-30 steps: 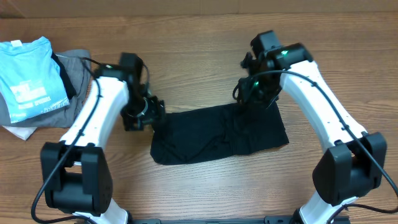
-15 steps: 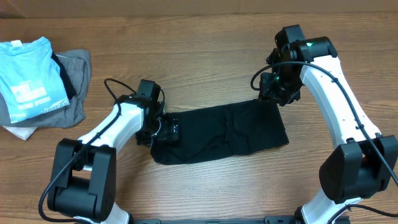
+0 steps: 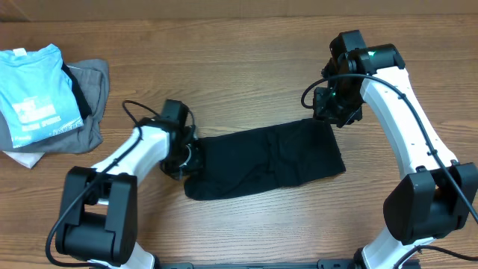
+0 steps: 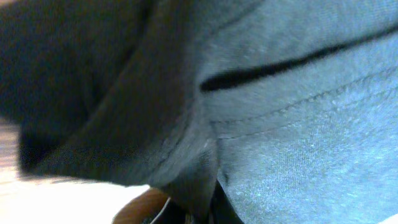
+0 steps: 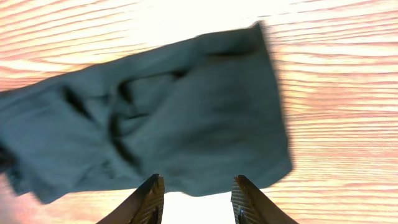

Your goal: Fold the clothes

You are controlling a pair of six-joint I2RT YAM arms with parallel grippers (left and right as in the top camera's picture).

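Note:
The clothes (image 3: 269, 161), a black garment, lie as a wide folded band across the middle of the table. My left gripper (image 3: 187, 159) is shut on its left edge. In the left wrist view the clothes (image 4: 280, 124) fill the frame, and a fold of them runs down into the left gripper (image 4: 199, 214). My right gripper (image 3: 332, 113) hovers over the garment's far right corner, apart from it. The right wrist view shows the right gripper (image 5: 198, 194) open with nothing between its fingers, and the clothes (image 5: 174, 118) spread out below.
A light blue t-shirt (image 3: 37, 90) with white print lies on a grey garment (image 3: 93, 101) at the far left. A white piece (image 3: 19, 157) sticks out under them. Bare wooden table (image 3: 246, 67) lies beyond the black garment.
My left gripper moved down to the garment's left edge and shut on it. The right gripper moved above the garment, back to the right, then stayed still.

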